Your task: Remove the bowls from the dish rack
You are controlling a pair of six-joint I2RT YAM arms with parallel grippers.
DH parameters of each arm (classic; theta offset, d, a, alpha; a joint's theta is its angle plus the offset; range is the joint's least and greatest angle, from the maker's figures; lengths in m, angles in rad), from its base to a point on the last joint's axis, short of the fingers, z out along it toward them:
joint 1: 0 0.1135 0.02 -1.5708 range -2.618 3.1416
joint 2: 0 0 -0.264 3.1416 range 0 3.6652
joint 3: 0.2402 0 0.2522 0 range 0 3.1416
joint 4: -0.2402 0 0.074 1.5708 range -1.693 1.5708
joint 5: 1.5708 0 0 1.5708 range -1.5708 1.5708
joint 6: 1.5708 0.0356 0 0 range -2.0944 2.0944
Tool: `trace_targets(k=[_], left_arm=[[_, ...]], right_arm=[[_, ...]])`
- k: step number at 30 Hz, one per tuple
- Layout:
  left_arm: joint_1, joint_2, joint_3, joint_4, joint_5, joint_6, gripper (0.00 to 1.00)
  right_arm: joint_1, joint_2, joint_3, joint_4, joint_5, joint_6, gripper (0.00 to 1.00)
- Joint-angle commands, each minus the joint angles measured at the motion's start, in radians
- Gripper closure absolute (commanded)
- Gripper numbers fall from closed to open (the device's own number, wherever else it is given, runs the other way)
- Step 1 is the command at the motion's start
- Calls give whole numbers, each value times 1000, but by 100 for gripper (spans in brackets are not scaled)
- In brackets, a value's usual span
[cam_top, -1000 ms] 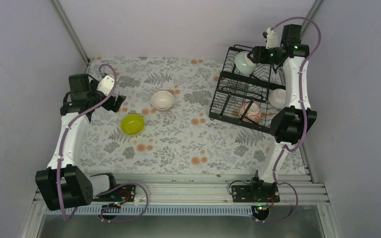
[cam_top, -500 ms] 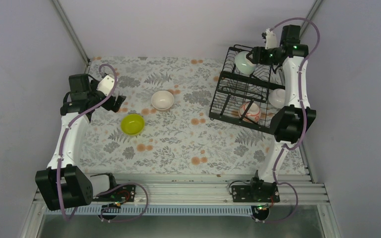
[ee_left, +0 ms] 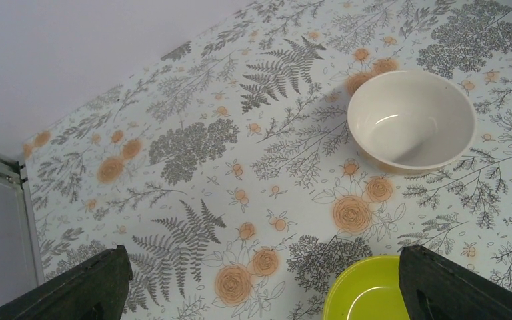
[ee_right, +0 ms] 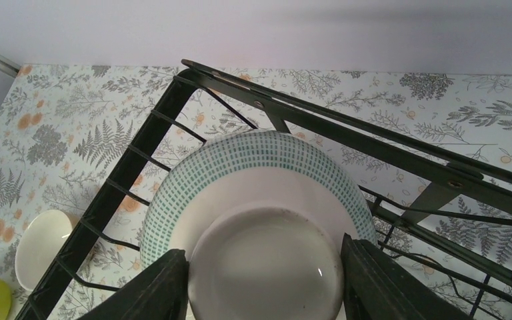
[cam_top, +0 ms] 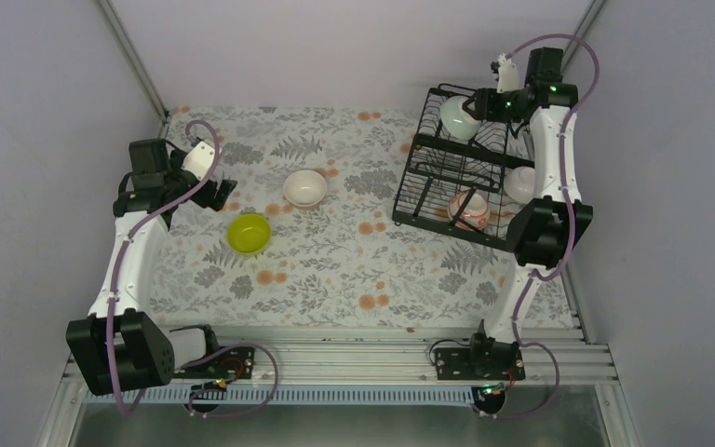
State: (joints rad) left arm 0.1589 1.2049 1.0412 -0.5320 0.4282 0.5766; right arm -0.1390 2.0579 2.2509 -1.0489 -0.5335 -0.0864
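five bowls in all, counted against the dish rack (cam_top: 428,177): three in it, two out of it. the pale mint-green bowl (ee_right: 253,167) stands on edge in the raised upper tier. the plain white bowl (cam_top: 521,183) sits at the rack's right edge, partly hidden by the arm. the red-patterned bowl (cam_top: 470,209) lies in the lower tray. the lime-yellow bowl (cam_top: 249,233) and the tan bowl (cam_top: 304,189) rest upright on the floral table (cam_top: 354,261), well to the left of the rack.

one rack, two arms. the right gripper (ee_right: 260,247) is at the rack's far upper corner, and the mint bowl lies straight ahead of it, foot turned to the claw and rim facing away. the two fingers stand either side of the round foot, right at its edge. whether they press on it i cannot tell.

the left gripper (ee_left: 261,257) hangs wide apart and empty over the two unloaded bowls, well away from the rack, so the right arm is by far the nearer. my judgement: the coming move is a pull up and back out of the wires along the bowl's own plane, since the tier's bars run close above it.
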Motion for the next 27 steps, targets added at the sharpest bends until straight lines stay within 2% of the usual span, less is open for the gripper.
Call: trace_targets(k=[1,8,14,20,27], left_arm=[[-4,-4,4,10,33,11,0],[-11,3,39,-11,58,5,0],[-48,17,97,-61,79,-3,0],[-160,38,199,-87,51,-43,0],[-317,174,402,-143,38,-95,0]], right_arm=[[2,30,13,-6,-5,-15,47],[6,15,0,14,-4,-21,53],[7,6,-4,7,-34,-16,65],[5,-49,-30,17,-53,-9,65],[3,-98,1,-13,-71,-11,66]])
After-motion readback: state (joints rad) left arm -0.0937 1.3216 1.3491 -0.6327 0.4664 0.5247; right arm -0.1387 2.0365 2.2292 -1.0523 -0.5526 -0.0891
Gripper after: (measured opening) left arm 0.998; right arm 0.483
